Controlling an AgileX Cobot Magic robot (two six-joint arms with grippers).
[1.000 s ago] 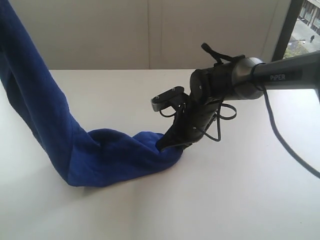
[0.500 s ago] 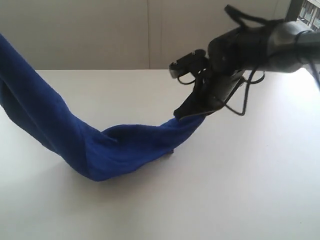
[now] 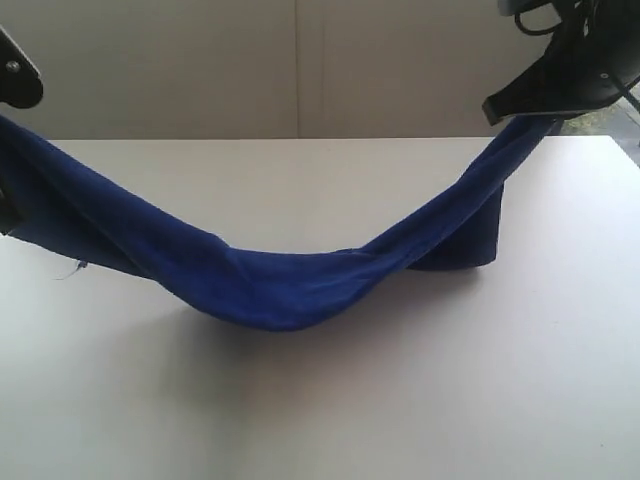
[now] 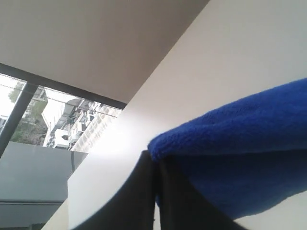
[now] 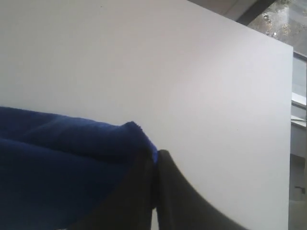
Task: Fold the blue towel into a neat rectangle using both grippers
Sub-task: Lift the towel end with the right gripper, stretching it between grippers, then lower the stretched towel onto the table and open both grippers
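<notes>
Towel (image 3: 270,290) is slung between left gripper (image 4: 156,184) and right gripper (image 5: 154,184), each pinched tight on a bunched end, middle sagging low over table (image 3: 450,400); cloth is judged soft, light, limp, best taken at corners.

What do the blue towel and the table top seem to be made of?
The blue towel: soft fleece-like cloth, probably microfibre; matte, with a fuzzy nap, and it sags limply. The table top: smooth white board, perhaps laminate; faint sheen, no grain visible.
</notes>
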